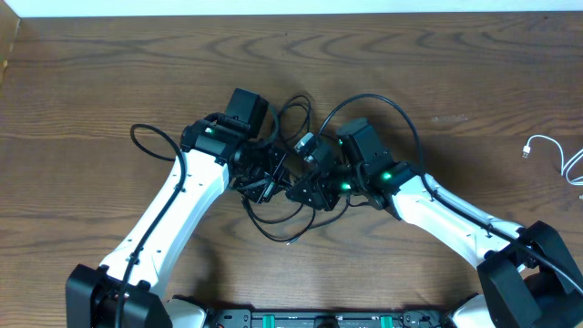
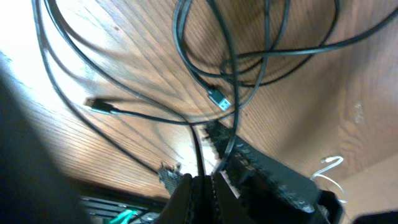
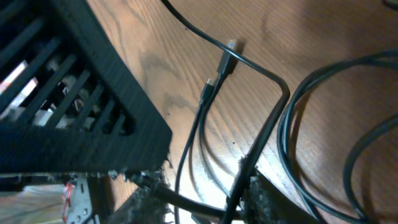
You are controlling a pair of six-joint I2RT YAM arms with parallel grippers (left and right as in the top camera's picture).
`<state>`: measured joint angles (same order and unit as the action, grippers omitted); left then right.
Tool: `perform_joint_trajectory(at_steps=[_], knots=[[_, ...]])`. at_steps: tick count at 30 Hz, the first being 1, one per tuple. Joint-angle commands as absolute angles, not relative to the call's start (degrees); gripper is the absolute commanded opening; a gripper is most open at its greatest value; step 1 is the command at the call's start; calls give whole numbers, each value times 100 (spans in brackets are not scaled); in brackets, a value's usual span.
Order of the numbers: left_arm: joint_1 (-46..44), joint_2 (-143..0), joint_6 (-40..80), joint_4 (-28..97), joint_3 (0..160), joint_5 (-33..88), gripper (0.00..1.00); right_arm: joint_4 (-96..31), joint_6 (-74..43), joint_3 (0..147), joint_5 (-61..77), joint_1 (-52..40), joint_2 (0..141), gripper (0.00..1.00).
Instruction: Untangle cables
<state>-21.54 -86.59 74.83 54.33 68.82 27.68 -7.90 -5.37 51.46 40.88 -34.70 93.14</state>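
A tangle of black cables [image 1: 301, 137] loops on the wooden table between my two arms. In the left wrist view my left gripper [image 2: 203, 186] is shut on two black cable strands that rise from its tips; two small plugs [image 2: 218, 99] [image 2: 99, 106] lie among the loops beyond. My right gripper [image 3: 208, 202] is open, its fingers [image 3: 273, 199] apart, with black cable strands running through the gap. Both grippers sit close together over the tangle, the left gripper [image 1: 264, 179] beside the right gripper [image 1: 307, 189]. The white cable [image 1: 549, 146] lies apart at the far right.
The left arm's black slotted housing [image 3: 74, 93] fills the upper left of the right wrist view, very near my right fingers. The table's back edge [image 1: 291, 16] runs along the top. A black arm cable [image 1: 150, 137] loops left of the left arm.
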Motion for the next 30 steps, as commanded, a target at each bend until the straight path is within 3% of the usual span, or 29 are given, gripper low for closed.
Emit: perform_joint_trajectory(at_steps=[1, 2, 3, 9, 12, 13, 15, 17, 19, 30], knots=[[-2156, -8683, 7487, 5411, 6834, 3240, 8, -779, -460, 5162, 3972, -3498, 9258, 20], [-2141, -8683, 7487, 5365, 6834, 3312, 8, -821, -460, 5162, 3868, -3498, 9258, 5], [-2117, -8683, 7487, 5336, 6834, 3382, 8, -851, -462, 5162, 3820, -3492, 9258, 1], [-1964, -8683, 7463, 5284, 6834, 3494, 8, -847, -460, 5164, 3649, -3481, 9258, 1], [-1929, -8683, 7463, 5284, 6834, 3420, 25, -832, -480, 5175, 3413, -3387, 9227, 1], [-1929, -8683, 7463, 5286, 6834, 3336, 34, -832, -550, 5183, 3395, -3319, 9207, 1], [-1931, -8683, 7463, 5288, 6834, 3168, 60, -836, -731, 5207, 3398, -3155, 9148, 1], [-1929, -8683, 7461, 5288, 6834, 2982, 77, -838, -827, 5229, 3402, -2954, 9056, 1], [-1929, -8683, 7400, 5288, 6834, 2840, 88, -836, -805, 5249, 3393, -2808, 8952, 1], [-1929, -8678, 5951, 4952, 6836, 2609, 91, -1354, -622, 6062, 2582, -1931, 8335, 1]])
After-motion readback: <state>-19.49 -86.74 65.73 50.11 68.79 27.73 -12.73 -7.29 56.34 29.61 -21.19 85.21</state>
